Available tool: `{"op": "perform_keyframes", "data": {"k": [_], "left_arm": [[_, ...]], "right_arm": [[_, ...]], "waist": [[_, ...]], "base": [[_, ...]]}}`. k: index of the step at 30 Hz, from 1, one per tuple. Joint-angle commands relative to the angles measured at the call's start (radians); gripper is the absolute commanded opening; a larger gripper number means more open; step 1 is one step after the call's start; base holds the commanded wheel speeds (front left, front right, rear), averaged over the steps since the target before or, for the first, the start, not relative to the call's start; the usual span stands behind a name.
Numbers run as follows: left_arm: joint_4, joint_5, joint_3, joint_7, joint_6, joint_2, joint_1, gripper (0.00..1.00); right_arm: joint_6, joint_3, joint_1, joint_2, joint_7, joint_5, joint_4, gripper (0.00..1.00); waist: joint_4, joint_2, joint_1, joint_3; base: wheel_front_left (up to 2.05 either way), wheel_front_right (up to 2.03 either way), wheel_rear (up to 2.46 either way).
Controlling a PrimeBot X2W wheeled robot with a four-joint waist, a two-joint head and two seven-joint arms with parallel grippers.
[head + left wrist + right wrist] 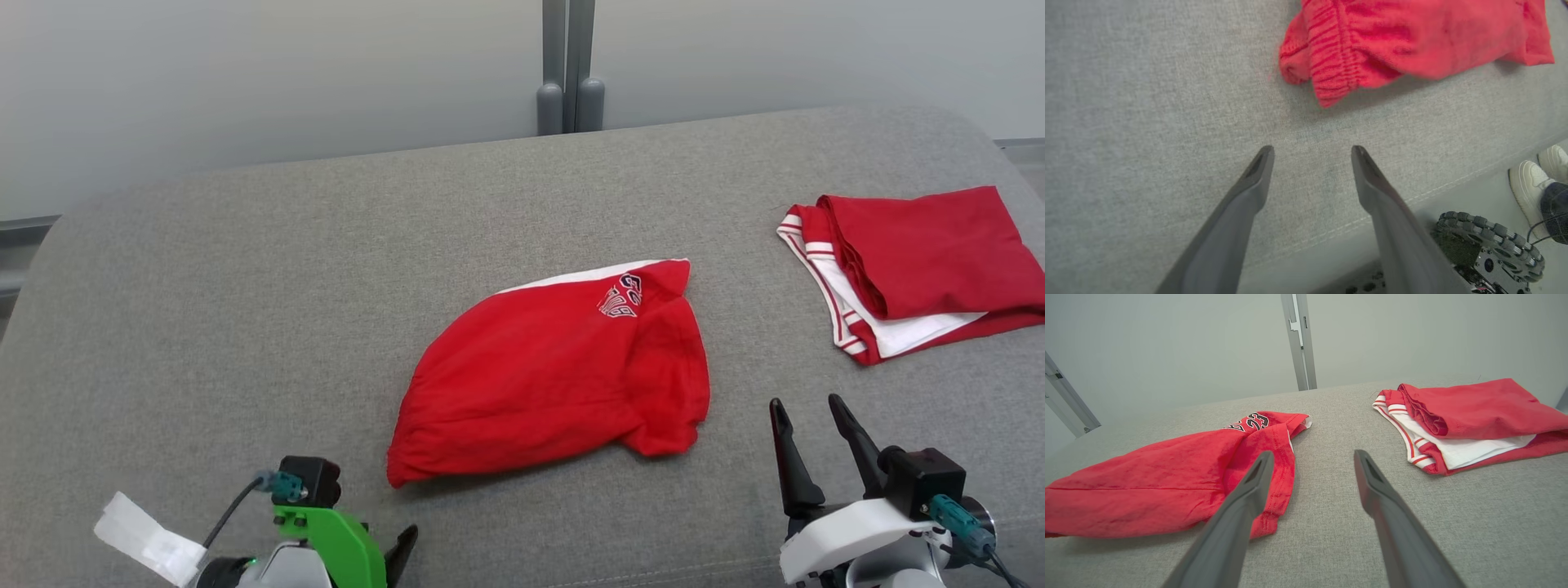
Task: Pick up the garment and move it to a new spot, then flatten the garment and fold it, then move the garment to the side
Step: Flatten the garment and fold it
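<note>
Fingers of the left gripper and the right gripper are wide open and hold nothing. The red garment lies bunched up in the middle of the bench. A folded pile sits by the right edge. Flattening looks like the next step: each gripper must grab a corner and pull it out.

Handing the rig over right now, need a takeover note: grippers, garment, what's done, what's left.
Left gripper: jaws open, empty, over the grey surface.
Right gripper: jaws open, empty, over the same surface.
Red garment: mid-surface, bunched, ribbed end toward the left gripper, touched by neither.
Folded red-and-white garment: far right.
Done: no flattening or folding yet.
Left: flatten, fold, move aside.
</note>
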Motion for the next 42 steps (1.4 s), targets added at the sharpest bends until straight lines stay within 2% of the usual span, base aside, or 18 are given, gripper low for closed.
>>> {"op": "perform_keyframes", "data": {"k": [1,3,4,5,8,11,13,15,22,31,42], "left_arm": [[-0.045,-0.069,0.017,0.107,0.022,0.039,0.037,1.00],[-0.111,-0.134,0.054,0.192,0.059,0.073,0.048,1.00],[-0.150,-0.153,0.078,0.208,0.077,0.092,0.050,1.00],[-0.150,-0.153,0.078,0.208,0.077,0.092,0.050,1.00],[-0.252,-0.161,0.174,0.164,0.166,0.137,0.022,1.00],[-0.293,-0.120,0.230,0.108,0.247,0.153,-0.015,1.00],[-0.279,-0.100,0.238,0.093,0.278,0.147,-0.045,1.00],[-0.231,-0.067,0.224,0.087,0.288,0.129,-0.101,1.00],[-0.062,-0.019,0.185,0.084,0.241,0.091,-0.235,1.00],[0.105,0.025,0.128,0.129,0.185,0.072,-0.377,1.00],[0.203,0.021,0.084,0.167,0.124,0.023,-0.441,1.00]], "right_arm": [[-0.001,-0.004,0.010,-0.002,-0.004,0.005,0.000,1.00],[-0.001,-0.006,0.011,-0.002,-0.004,0.005,-0.003,1.00],[-0.001,-0.007,0.012,-0.002,-0.004,0.005,-0.004,1.00],[-0.001,-0.007,0.012,-0.002,-0.004,0.005,-0.004,1.00],[-0.001,-0.006,0.014,-0.002,-0.004,0.005,-0.007,1.00],[-0.001,0.005,0.009,-0.001,-0.004,0.002,-0.007,1.00],[-0.001,0.011,0.000,-0.002,-0.004,-0.003,-0.006,1.00],[-0.001,0.018,-0.015,-0.002,-0.004,-0.013,-0.008,1.00],[-0.001,0.017,-0.037,-0.001,-0.003,-0.031,-0.016,1.00],[-0.001,0.029,-0.052,-0.001,-0.003,-0.026,-0.031,1.00],[-0.001,0.025,-0.067,-0.001,-0.003,-0.007,-0.041,1.00]], "waist": [[-0.005,0.0000,0.0000,-0.003],[-0.010,0.0000,0.0000,-0.004],[-0.012,0.0000,0.0000,-0.004],[-0.012,0.0000,0.0000,-0.004],[-0.020,0.0000,0.0000,-0.001],[-0.036,0.0000,0.0000,0.007],[-0.051,0.0000,0.0000,0.015],[-0.078,0.0000,0.0000,0.033],[-0.142,0.0000,0.0000,0.094],[-0.215,0.0000,0.0000,0.168],[-0.224,0.0000,0.0000,0.213]], "base": [[0.00,0.00,0.00],[0.00,0.00,0.00],[0.00,0.00,0.00],[0.00,0.00,0.00],[0.00,0.00,0.00],[0.00,0.00,0.00],[0.00,0.00,0.00],[0.00,0.00,0.00],[0.00,0.00,0.00],[0.00,0.00,0.00],[0.00,0.00,0.00]]}}
